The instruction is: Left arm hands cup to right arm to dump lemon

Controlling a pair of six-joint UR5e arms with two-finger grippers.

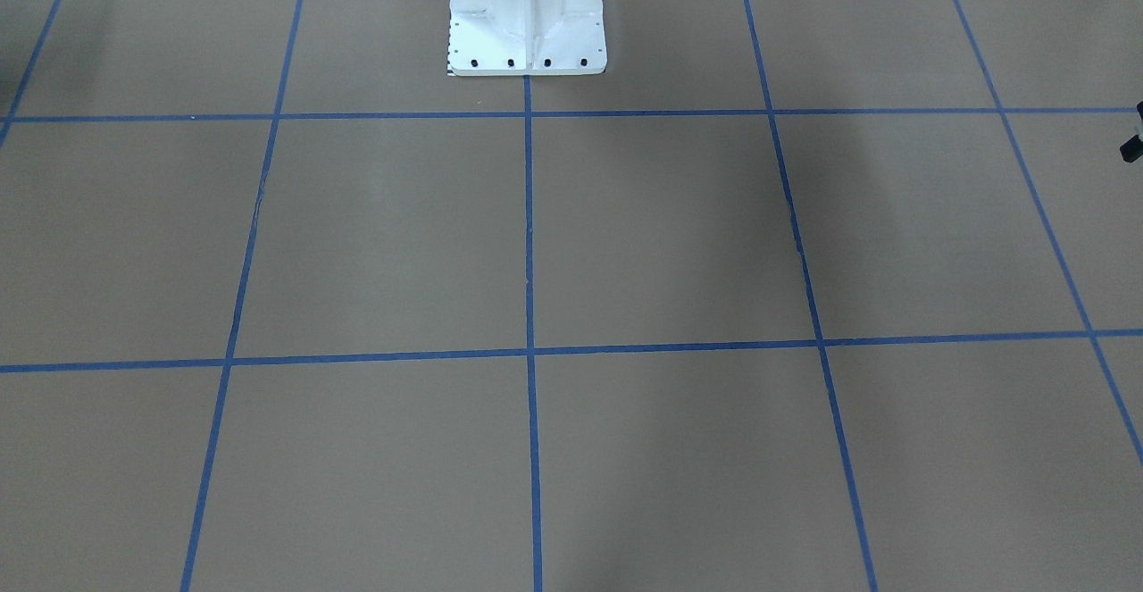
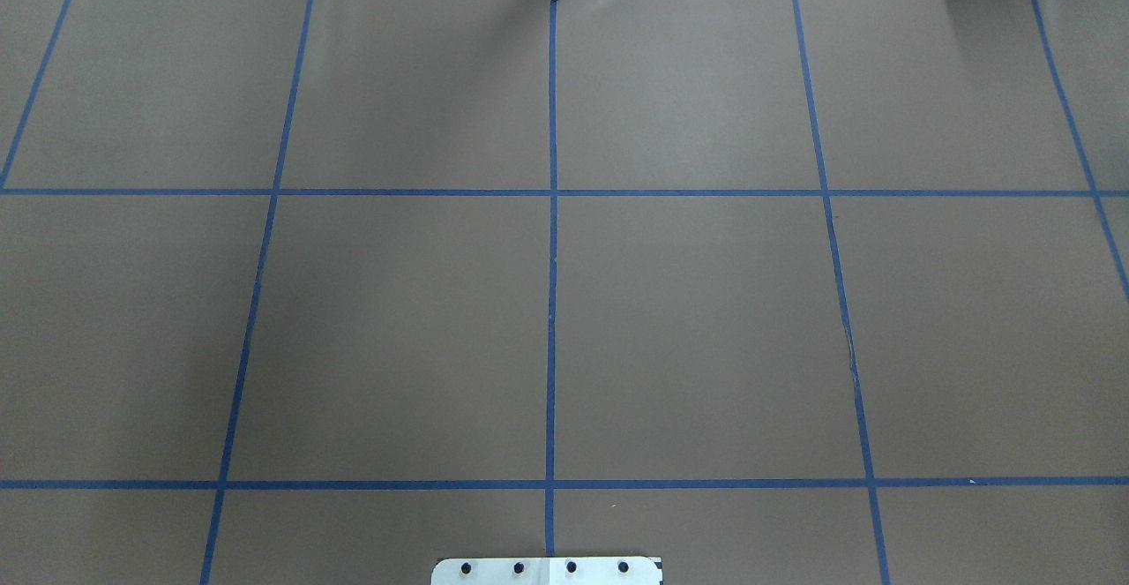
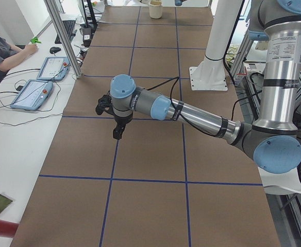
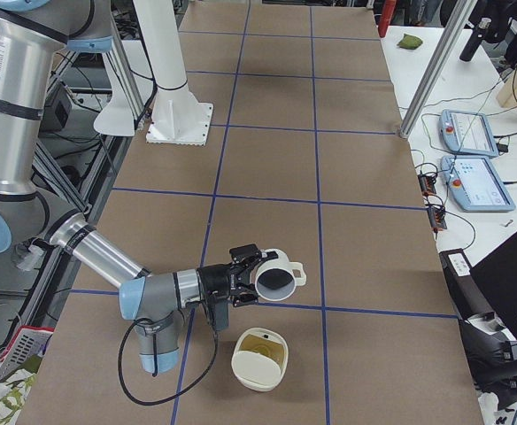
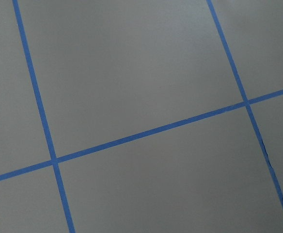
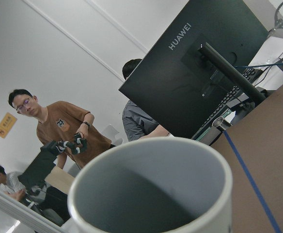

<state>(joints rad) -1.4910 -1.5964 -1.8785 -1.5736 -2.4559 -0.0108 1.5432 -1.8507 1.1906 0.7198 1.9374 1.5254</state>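
The cup (image 4: 279,275) lies tipped sideways at the right claw (image 4: 251,278). This claw is holding the cup, and the left claw (image 3: 117,131) is open.

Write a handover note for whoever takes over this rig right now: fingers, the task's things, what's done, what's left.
Left gripper: over the table, nothing in it; fingers open.
Right gripper: has the cup, tipped sideways above a cream tub.
Lemon: none visible inside the cup; tub's inside looks yellowish, unsure.
Done: cup picked up and tipped, apparently. Left: confirm the dump, then probably set the cup down.
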